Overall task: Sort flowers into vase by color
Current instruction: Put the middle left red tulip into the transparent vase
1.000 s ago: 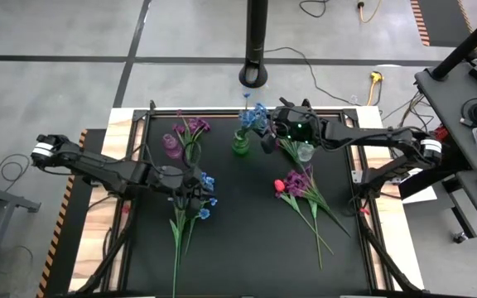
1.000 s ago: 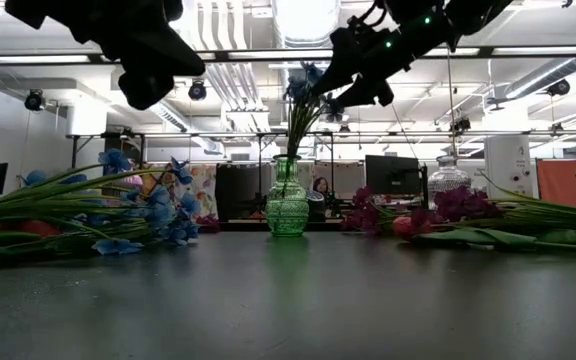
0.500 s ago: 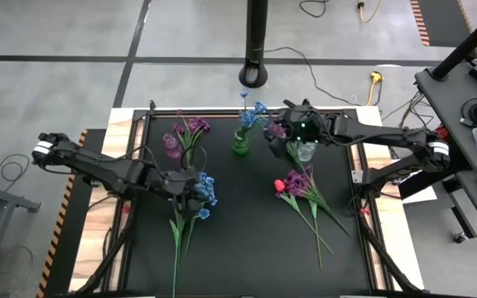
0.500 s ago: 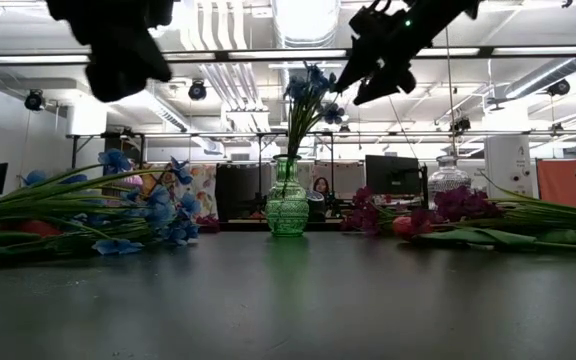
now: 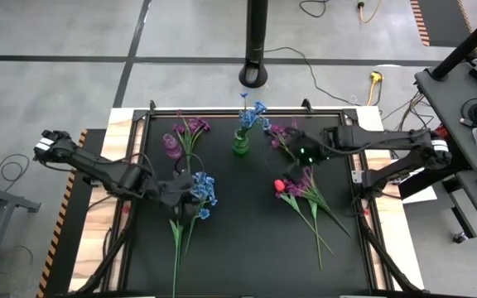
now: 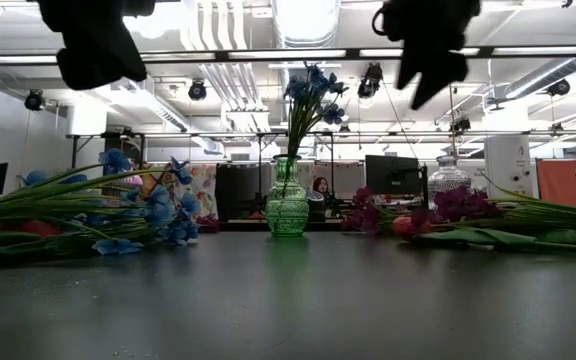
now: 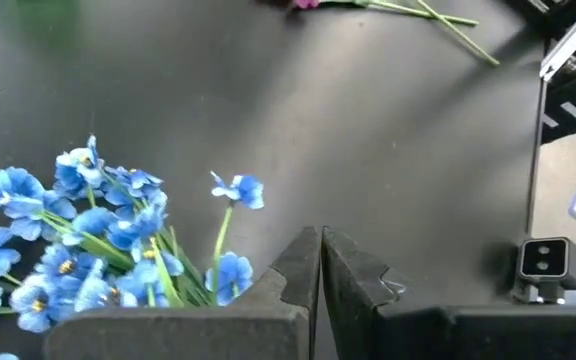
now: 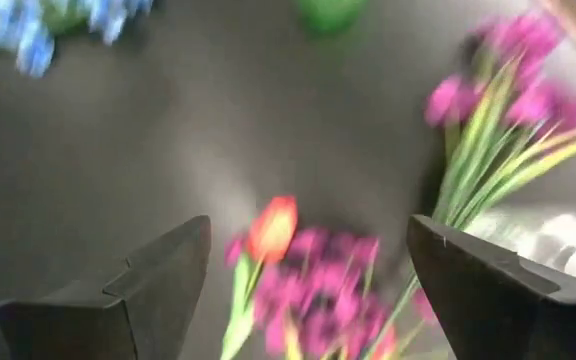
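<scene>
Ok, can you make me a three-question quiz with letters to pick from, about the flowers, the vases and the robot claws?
1. Where is the green vase?
A. at the back middle of the black table
B. at the front left corner
C. on the floor

2. What colour are the flowers standing in the green vase?
A. red
B. blue
C. yellow

3. How are the right claw fingers?
A. shut tight on a stem
B. wide open and empty
C. holding a vase

Answers:
1 A, the high view shows it by the far edge, near the middle.
2 B, the blue blooms stick up out of it in the low view.
3 B, the right wrist view shows its two fingers far apart above the purple flowers, with nothing between them.
</scene>
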You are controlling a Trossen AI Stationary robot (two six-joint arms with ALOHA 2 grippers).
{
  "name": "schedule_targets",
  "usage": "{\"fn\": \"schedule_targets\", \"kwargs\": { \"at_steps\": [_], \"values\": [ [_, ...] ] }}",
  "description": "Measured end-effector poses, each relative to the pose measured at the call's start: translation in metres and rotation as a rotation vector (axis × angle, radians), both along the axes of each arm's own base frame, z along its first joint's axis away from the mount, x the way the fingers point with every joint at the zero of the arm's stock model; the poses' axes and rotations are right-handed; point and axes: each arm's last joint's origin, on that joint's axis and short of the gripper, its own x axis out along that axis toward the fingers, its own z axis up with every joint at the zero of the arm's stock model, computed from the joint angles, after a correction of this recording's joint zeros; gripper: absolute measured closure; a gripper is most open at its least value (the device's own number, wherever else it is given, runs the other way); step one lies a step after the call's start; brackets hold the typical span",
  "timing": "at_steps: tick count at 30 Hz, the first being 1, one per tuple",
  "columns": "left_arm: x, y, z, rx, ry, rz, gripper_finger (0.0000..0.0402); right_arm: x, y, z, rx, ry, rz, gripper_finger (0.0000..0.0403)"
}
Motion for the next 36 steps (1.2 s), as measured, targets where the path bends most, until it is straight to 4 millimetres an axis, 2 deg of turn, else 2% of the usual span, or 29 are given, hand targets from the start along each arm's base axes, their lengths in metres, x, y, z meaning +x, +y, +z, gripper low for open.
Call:
{"fn": "schedule_targets", "kwargs": {
  "at_steps": [9, 14, 17, 20, 23, 26, 29, 36],
  "values": [
    [-0.009, -0.034, 0.009, 0.099, -0.18, -0.001, 0.0402, -0.015, 0.062, -0.032, 0.16, 0.167, 0.118, 0.0074],
    [-0.007, -0.041, 0.019, 0.216, -0.309, -0.035, 0.0402, -0.03, 0.087, -0.06, 0.208, 0.262, 0.051, 0.0074],
    [-0.003, -0.042, 0.027, 0.33, -0.382, -0.092, 0.0402, -0.035, 0.097, -0.076, 0.237, 0.26, -0.008, 0.0075],
    [-0.001, -0.042, 0.031, 0.454, -0.406, -0.171, 0.0402, -0.037, 0.104, -0.088, 0.245, 0.233, -0.047, 0.0076],
    [0.0, -0.042, 0.033, 0.517, -0.419, -0.179, 0.0402, -0.036, 0.107, -0.093, 0.232, 0.182, -0.073, 0.0077],
    [0.001, -0.042, 0.032, 0.535, -0.414, -0.17, 0.0402, -0.034, 0.108, -0.094, 0.221, 0.142, -0.086, 0.0077],
    [0.003, -0.043, 0.029, 0.513, -0.406, -0.153, 0.0402, -0.028, 0.11, -0.104, 0.226, 0.122, -0.084, 0.0077],
    [0.006, -0.044, 0.027, 0.558, -0.395, -0.175, 0.0402, -0.015, 0.116, -0.143, 0.155, 0.266, -0.094, 0.0077]
  ]
}}
